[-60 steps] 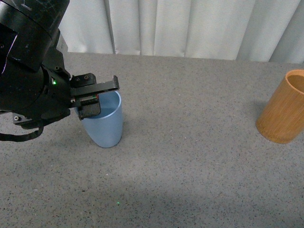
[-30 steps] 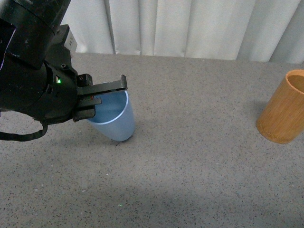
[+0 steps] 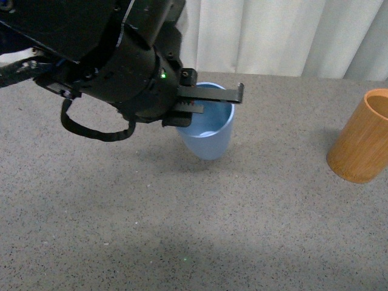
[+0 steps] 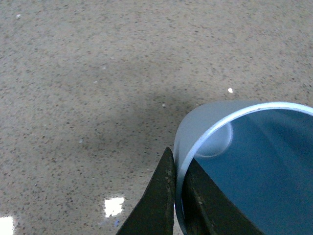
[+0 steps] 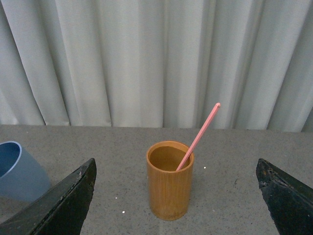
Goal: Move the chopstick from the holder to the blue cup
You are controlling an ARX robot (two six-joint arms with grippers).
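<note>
A speckled grey tabletop (image 3: 254, 230) is shown, backed by a pale pleated curtain (image 3: 285, 33). The black left arm (image 3: 115, 60) is seen reaching across it from the left side of the front view. The blue cup (image 3: 209, 136) is held tilted near the tabletop's middle, its rim wall clamped between the left fingers (image 4: 161, 196), one outside the cup and one inside. Whether its base touches the tabletop cannot be told. The bamboo holder (image 5: 169, 181) is stood upright on the robot's right, well apart from the cup. The pink chopstick (image 5: 198, 137) is seen inside the holder, leaned against its rim with the upper end raised well above it. The right fingers (image 5: 68, 200) are spread wide apart, with the holder framed between them in the right wrist view
</note>
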